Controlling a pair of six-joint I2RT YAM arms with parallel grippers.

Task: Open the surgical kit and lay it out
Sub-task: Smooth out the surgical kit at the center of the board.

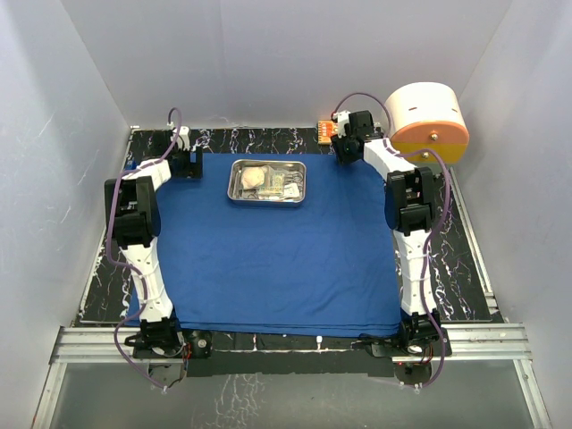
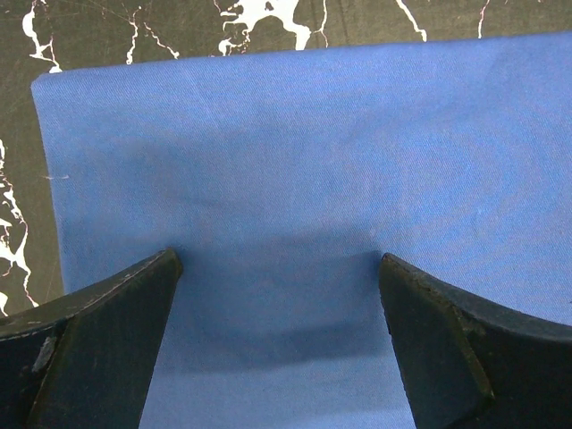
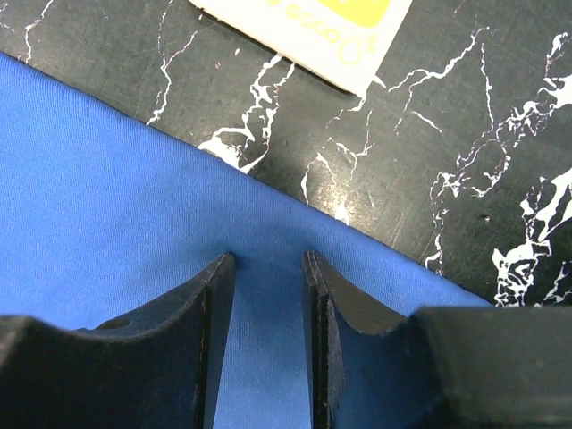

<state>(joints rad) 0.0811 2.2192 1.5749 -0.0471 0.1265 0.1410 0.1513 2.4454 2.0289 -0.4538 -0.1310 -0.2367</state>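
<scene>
The royal-blue cloth [image 1: 268, 259] lies spread flat on the black marble table. A shiny steel tray [image 1: 239, 170] stands on its far middle, with packets and slim metal instruments inside. My left gripper [image 1: 188, 164] is at the cloth's far left corner. In the left wrist view it [image 2: 277, 259] is wide open, with its tips down on the cloth [image 2: 295, 143]. My right gripper [image 1: 347, 147] is at the far right corner. In the right wrist view it [image 3: 268, 257] has a narrow gap between its fingers. Its tips rest on the cloth [image 3: 98, 170] just inside the edge, and nothing is pinched.
A small orange box [image 1: 323, 132] lies just behind the right gripper; its white-and-yellow face shows in the right wrist view [image 3: 304, 27]. A big cream-and-orange cylinder [image 1: 429, 121] stands at the far right. Grey walls close in the table on three sides.
</scene>
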